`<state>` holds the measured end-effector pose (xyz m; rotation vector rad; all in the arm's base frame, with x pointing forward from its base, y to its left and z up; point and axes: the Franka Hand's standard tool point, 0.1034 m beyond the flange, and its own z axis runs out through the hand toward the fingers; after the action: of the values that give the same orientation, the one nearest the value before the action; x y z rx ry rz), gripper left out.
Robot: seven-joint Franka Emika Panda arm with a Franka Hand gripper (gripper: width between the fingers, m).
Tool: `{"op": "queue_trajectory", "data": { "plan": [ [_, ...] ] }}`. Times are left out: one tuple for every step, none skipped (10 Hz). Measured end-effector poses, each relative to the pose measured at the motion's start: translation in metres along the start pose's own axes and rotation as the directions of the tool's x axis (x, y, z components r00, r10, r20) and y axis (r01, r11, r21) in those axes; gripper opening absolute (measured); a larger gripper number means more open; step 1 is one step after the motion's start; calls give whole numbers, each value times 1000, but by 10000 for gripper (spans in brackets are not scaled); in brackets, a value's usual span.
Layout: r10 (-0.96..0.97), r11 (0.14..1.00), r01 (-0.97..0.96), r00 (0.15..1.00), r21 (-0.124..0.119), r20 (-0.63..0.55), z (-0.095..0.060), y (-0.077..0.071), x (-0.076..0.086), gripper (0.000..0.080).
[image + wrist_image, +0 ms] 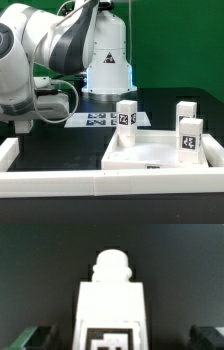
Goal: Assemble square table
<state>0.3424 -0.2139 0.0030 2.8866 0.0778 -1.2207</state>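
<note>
White square slab (150,152) is lying rim-up on the black table. Three white tagged legs (126,121) are standing upright in it; a fourth (112,303) is lying flat.

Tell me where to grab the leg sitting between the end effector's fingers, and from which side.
Grip the leg on its two flat long sides, just behind the tag, coming down at a slant from above. The wrist view shows it lying lengthwise between the open end effector, its fingertips flanking both sides; the narrow rounded peg at the far end looks too small for a steady hold.
</note>
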Motion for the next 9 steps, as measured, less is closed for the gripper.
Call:
{"op": "queue_trajectory", "data": {
  "plan": [
    [0,1000,0,1000,0,0,0,0,0,485],
    [0,1000,0,1000,0,0,0,0,0,318],
    [0,1000,0,1000,0,0,0,0,0,318],
    [0,1000,0,1000,0,0,0,0,0,282],
    [-1,1000,1,1000,0,0,0,0,0,282],
    [-1,1000,1,1000,0,0,0,0,0,282],
    [-1,1000,1,1000,0,0,0,0,0,282],
    [-3,1000,3,1000,2,2,-2,-2,-1,282],
    [-10,1000,9,1000,6,4,-11,-10,-4,282]
  ]
}}
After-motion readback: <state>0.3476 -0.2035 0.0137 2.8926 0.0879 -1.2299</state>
